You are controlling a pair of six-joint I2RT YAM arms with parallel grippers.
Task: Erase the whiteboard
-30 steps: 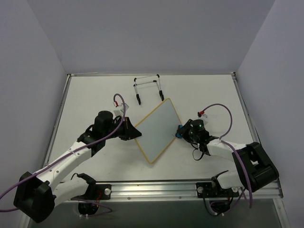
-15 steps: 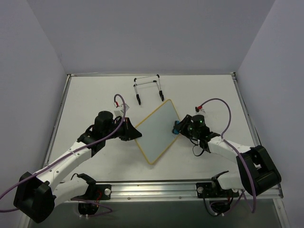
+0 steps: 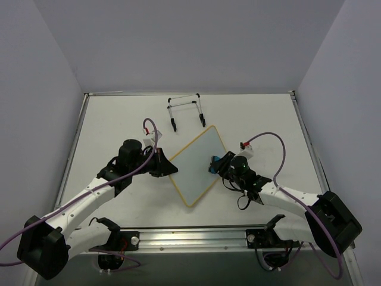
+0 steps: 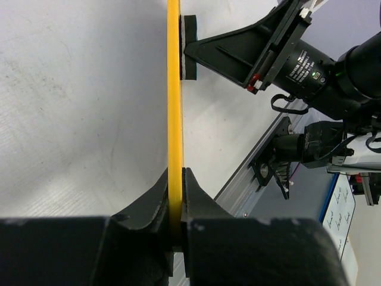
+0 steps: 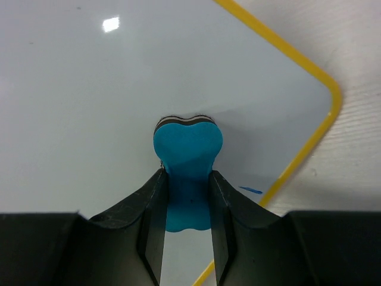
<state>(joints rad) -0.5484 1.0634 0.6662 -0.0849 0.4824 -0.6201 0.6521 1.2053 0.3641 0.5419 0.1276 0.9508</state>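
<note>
The whiteboard [image 3: 196,165] lies diamond-wise at the table's middle, white with a thin yellow frame. My left gripper [image 3: 168,166] is shut on its left corner; in the left wrist view the yellow frame edge [image 4: 174,107] runs up from between my fingers [image 4: 175,196]. My right gripper [image 3: 219,164] is shut on the blue bone-shaped eraser [image 5: 187,164], whose felt end rests on the board [image 5: 89,95] near its right corner. A short blue stroke [image 5: 250,190] remains beside the yellow frame [image 5: 303,152].
A silver-white wire easel stand [image 3: 186,112] with black feet lies at the back of the table, beyond the board's top corner. A metal rail [image 3: 202,236] runs along the near edge. Grey walls close in the left, right and back.
My right gripper has moved left with the eraser, from off the board's right edge onto its surface. The left arm and the board have not moved.
</note>
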